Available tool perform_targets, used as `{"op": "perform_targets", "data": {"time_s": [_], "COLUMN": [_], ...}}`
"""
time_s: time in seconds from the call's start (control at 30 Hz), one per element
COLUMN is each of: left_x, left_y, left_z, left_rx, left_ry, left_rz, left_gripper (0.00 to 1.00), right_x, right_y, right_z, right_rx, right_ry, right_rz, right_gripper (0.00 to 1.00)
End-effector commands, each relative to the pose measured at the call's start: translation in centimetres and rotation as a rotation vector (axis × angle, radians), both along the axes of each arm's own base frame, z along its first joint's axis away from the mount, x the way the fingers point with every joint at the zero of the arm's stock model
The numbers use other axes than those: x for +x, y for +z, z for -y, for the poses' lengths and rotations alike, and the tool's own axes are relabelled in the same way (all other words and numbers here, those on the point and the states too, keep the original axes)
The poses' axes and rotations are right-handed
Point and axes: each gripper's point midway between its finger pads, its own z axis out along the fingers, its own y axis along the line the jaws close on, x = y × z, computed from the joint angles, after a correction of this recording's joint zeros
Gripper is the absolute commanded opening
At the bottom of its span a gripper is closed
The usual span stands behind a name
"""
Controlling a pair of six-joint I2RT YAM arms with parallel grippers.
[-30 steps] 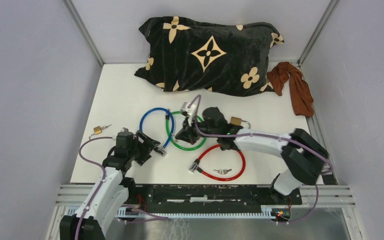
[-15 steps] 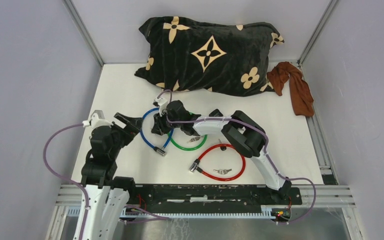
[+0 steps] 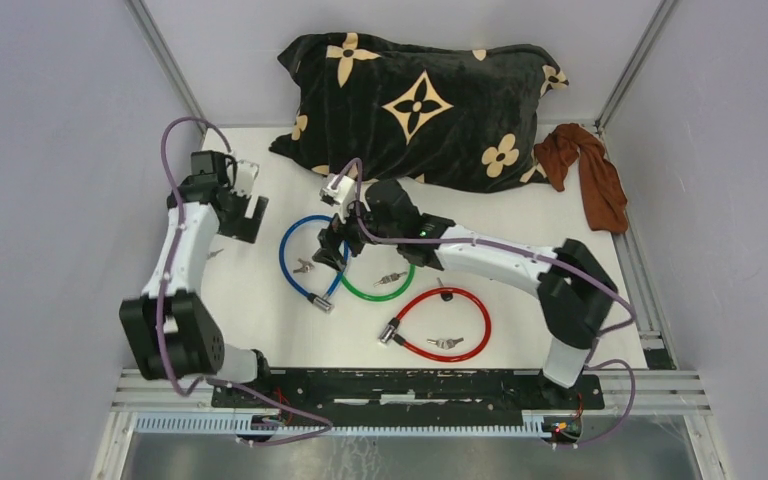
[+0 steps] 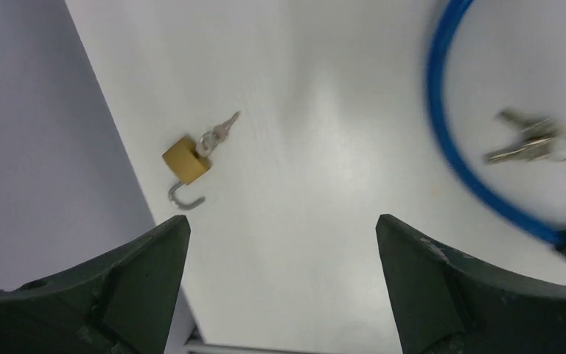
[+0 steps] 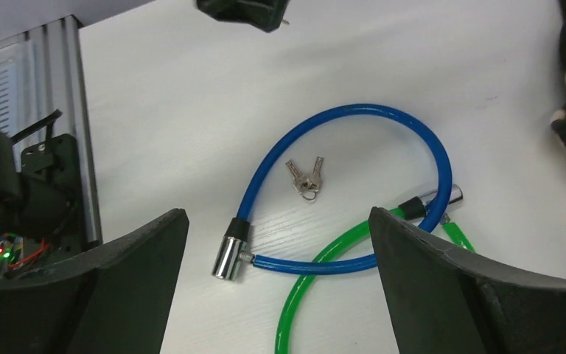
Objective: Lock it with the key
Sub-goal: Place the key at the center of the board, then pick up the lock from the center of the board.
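A blue cable lock (image 3: 303,256) lies looped left of centre, its chrome cylinder (image 5: 230,255) at the near end. A pair of keys (image 5: 306,177) lies loose inside the loop. My right gripper (image 5: 278,217) hovers open above it, holding nothing. A small brass padlock (image 4: 186,160) with its shackle open and a key (image 4: 221,131) in it lies by the left wall. My left gripper (image 4: 280,228) stands open and empty above bare table, close to the padlock. From above, the left gripper (image 3: 238,222) is far left and the right gripper (image 3: 330,248) is over the blue loop.
A green cable lock (image 3: 375,288) crosses the blue one, with keys (image 3: 390,278) on it. A red cable lock (image 3: 440,325) with keys (image 3: 445,343) lies nearer the front. A black pillow (image 3: 415,110) and a brown cloth (image 3: 590,175) sit at the back.
My left arm swung from the front to the far left and opened wide. My right gripper moved left over the blue loop and opened; keys now lie inside that loop.
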Motion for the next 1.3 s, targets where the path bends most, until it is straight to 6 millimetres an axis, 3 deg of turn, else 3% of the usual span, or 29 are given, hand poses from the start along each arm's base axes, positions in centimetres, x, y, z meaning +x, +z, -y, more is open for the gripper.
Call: {"op": "perform_targets", "data": {"time_s": [0.0,0.07,0.17,0.27,0.5,0.63,0.8,0.97,1.03,1.17,1.27], "left_x": [-3.2,-3.4,-3.4,-2.0,-0.5,0.4,0.1,-0.4,-0.5,-1.0,-1.0], "left_y": [-3.6,-5.0,-7.2,-8.7,-13.5,-14.9,-15.5,-15.4,-15.4,-15.2,-14.6], "left_z": [-7.1,-10.0,-12.7,-14.8,-16.3,-16.7,-16.8,-16.2,-15.4,-14.3,-13.7], "left_rx": [0.144,0.203,0.204,0.170,0.099,0.081,0.111,0.118,0.099,0.077,0.067], "left_ry": [-0.225,-0.310,-0.387,-0.429,-0.543,-0.557,-0.572,-0.594,-0.621,-0.646,-0.632], "left_rz": [-0.362,-0.440,-0.532,-0.539,-0.647,-0.659,-0.655,-0.621,-0.601,-0.567,-0.536], "left_gripper": [1.00,1.00,1.00,0.99,0.89,0.83,0.79,0.56,0.41,0.03,0.02], "right_x": [-2.6,-3.3,-4.1,-4.4,-4.4,-4.4,-4.3,-4.1,-4.0,-4.1,-4.2], "right_y": [1.6,1.6,1.4,1.3,1.8,2.2,3.1,3.8,4.0,4.1,4.2], "right_z": [2.8,3.7,4.5,5.1,6.6,7.6,8.3,8.7,9.0,9.5,9.9], "right_rx": [-0.010,-0.015,-0.036,-0.055,-0.063,-0.077,-0.068,-0.064,-0.065,-0.069,-0.067], "right_ry": [0.102,0.117,0.146,0.142,0.090,0.065,0.041,0.025,0.021,0.008,-0.004], "right_rz": [0.121,0.134,0.134,0.130,0.147,0.165,0.195,0.227,0.238,0.246,0.246], "right_gripper": [0.98,0.98,0.98,0.98,0.98,0.98,0.98,0.98,0.98,0.98,0.98]}}
